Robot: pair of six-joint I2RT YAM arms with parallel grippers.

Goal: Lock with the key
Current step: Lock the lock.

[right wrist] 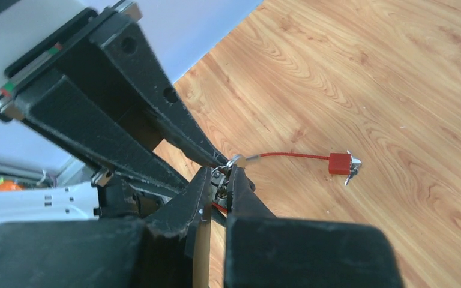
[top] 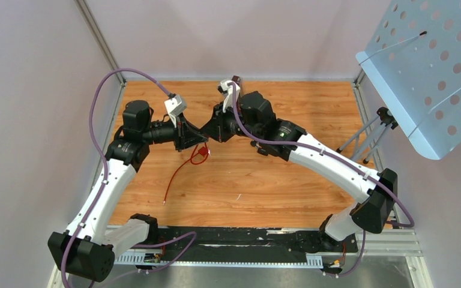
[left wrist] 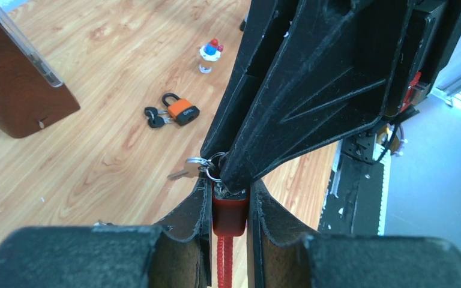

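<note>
My left gripper [top: 197, 139] is shut on the red lock body [left wrist: 229, 211], which is pinched between its pads in the left wrist view [left wrist: 229, 201]. Two strands of red cable [left wrist: 224, 264] hang below the body and trail over the wood in the top view [top: 177, 177]. My right gripper [top: 209, 133] meets it tip to tip. Its jaws are shut on the key [right wrist: 221, 180] at the lock's top. A key ring with a spare silver key [left wrist: 183, 171] hangs beside the lock. The keyhole is hidden by the right fingers [left wrist: 288, 102].
An orange padlock [left wrist: 181, 112] with dark keys [left wrist: 154, 118], a small toy ice-cream cup and a brown wooden object [left wrist: 12, 90] are on the wooden table [top: 264, 180]. A red block with metal bits [right wrist: 341, 163] lies on a red cable. A perforated blue panel [top: 426, 66] stands right.
</note>
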